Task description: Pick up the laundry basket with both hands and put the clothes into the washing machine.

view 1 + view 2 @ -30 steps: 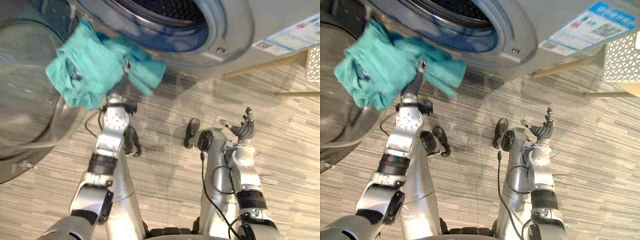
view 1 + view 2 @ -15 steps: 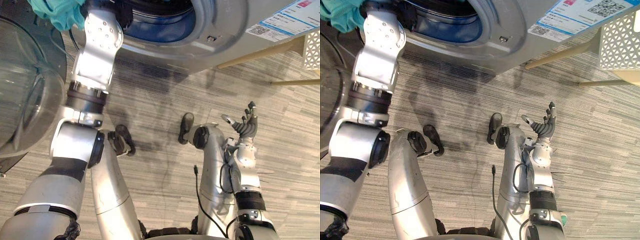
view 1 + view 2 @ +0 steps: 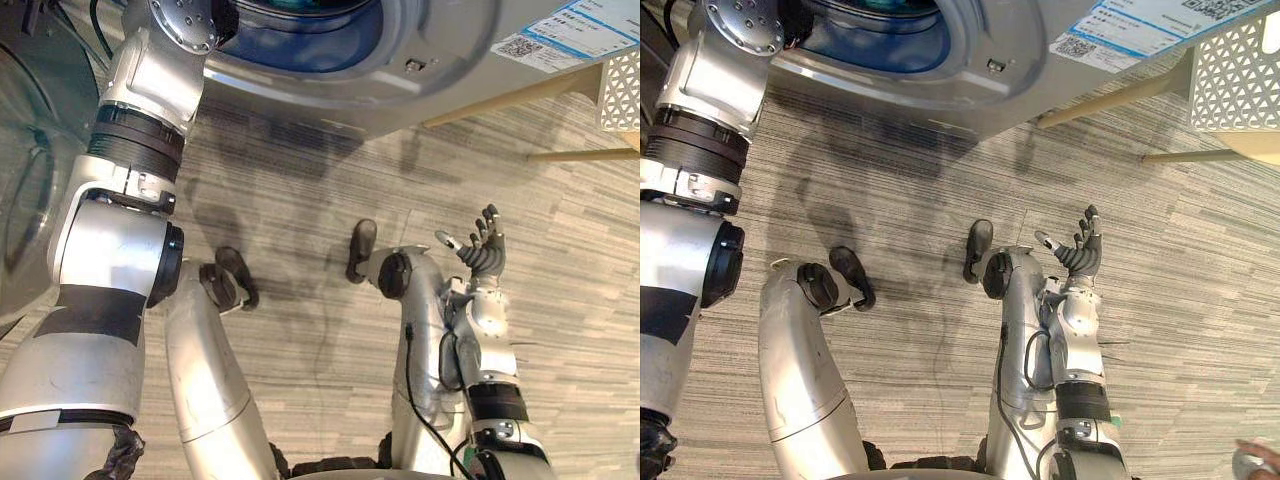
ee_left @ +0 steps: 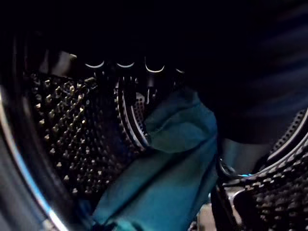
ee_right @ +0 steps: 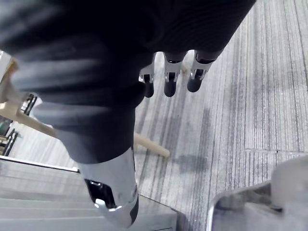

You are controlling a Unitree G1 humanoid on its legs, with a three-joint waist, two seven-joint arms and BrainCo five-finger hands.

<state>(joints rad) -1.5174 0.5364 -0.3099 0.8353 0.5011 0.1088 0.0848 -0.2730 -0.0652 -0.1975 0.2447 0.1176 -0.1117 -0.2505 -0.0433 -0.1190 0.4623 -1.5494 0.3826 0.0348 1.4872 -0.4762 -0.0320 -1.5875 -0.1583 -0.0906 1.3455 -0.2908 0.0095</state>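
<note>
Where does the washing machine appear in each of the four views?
Left eye view: the washing machine runs along the top edge.
Right eye view: the machine again along the top edge.
Left wrist view: seen from inside, its studded drum all around.
Right wrist view: probably the grey panel behind the wooden leg.
Shared landmark: that wooden leg, beside the machine.

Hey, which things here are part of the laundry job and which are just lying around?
Job: teal cloth in the drum; washing machine; its open door; white basket.
Lying about: wooden leg beside the machine.
</note>
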